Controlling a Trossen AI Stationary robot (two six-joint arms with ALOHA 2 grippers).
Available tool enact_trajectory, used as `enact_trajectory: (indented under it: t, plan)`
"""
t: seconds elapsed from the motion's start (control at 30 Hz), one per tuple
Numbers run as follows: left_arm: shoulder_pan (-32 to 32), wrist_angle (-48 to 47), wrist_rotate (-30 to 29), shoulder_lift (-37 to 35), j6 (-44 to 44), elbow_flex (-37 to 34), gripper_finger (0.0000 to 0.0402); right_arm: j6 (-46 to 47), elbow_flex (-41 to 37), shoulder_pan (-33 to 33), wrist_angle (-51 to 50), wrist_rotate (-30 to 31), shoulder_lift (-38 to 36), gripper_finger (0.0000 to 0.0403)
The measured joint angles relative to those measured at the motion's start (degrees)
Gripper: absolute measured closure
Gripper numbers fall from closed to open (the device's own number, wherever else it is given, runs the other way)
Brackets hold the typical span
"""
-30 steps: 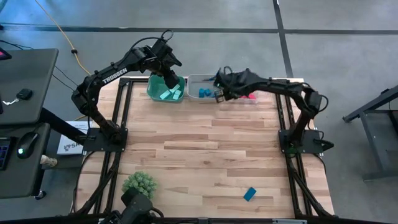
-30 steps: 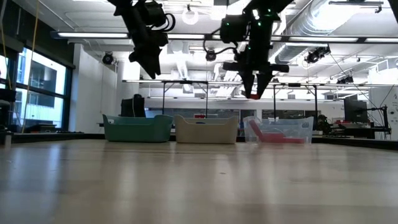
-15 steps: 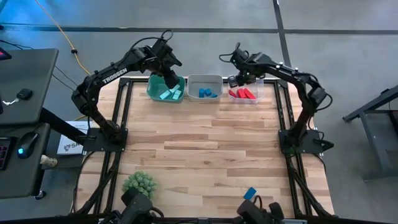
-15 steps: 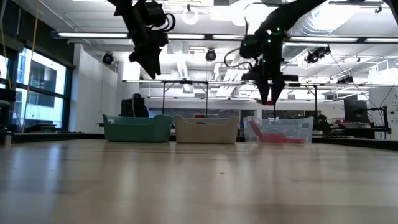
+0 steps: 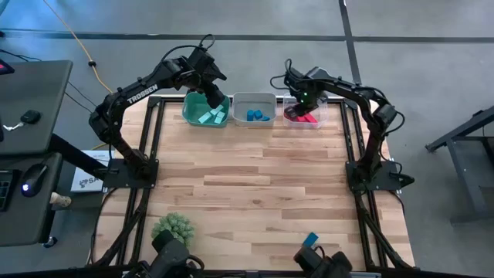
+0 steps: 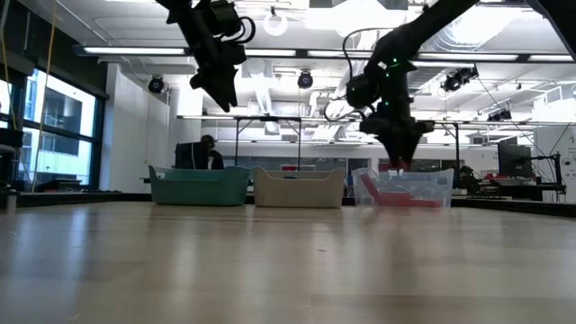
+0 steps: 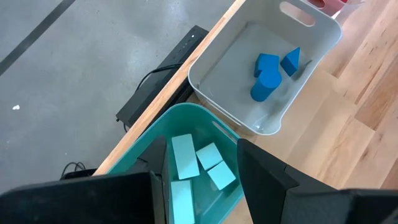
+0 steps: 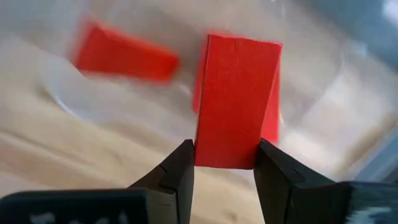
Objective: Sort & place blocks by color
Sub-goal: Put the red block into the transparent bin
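The right gripper pinches a red block by its flat sides over the clear bin — likely light, stiff, easy to hold — while the left gripper hangs spread above the teal bin.

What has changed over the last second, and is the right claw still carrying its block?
The right claw, shut on a red rectangular block, swung from above the white bin to over the clear bin and dipped lower. It has not released. The left claw stays open over the teal bin; the blue block stays at the near edge.

Robotics lab, open industrial hall; exposed ceiling ducts, strip lights, metal workbenches, monitors, concrete floor
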Motion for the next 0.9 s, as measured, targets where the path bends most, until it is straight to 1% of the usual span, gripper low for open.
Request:
enact_trajectory:
  t: [0.07,0.13,0.33,0.7,0.9]
  plan:
    - [0.0,0.0,0.0,0.0,0.0,0.0,0.0289,-0.8,0.0,-0.5,-2.8,0.6,0.7,0.0293]
    - [0.0,0.0,0.0,0.0,0.0,0.0,0.0289,-1.5,0.0,-1.1,-2.9,0.9,1.3,0.0293]
    - [0.0,0.0,0.0,0.0,0.0,0.0,0.0289,-1.5,0.0,-2.8,-3.0,-2.8,4.0,0.0293]
    - [0.0,0.0,0.0,0.0,0.0,0.0,0.0289,-2.3,0.0,-3.4,-3.1,-2.1,7.3,0.0293]
    - [0.0,0.0,0.0,0.0,-0.1,0.0,0.0289,-4.8,0.0,-3.5,-3.1,-2.5,8.5,0.0277]
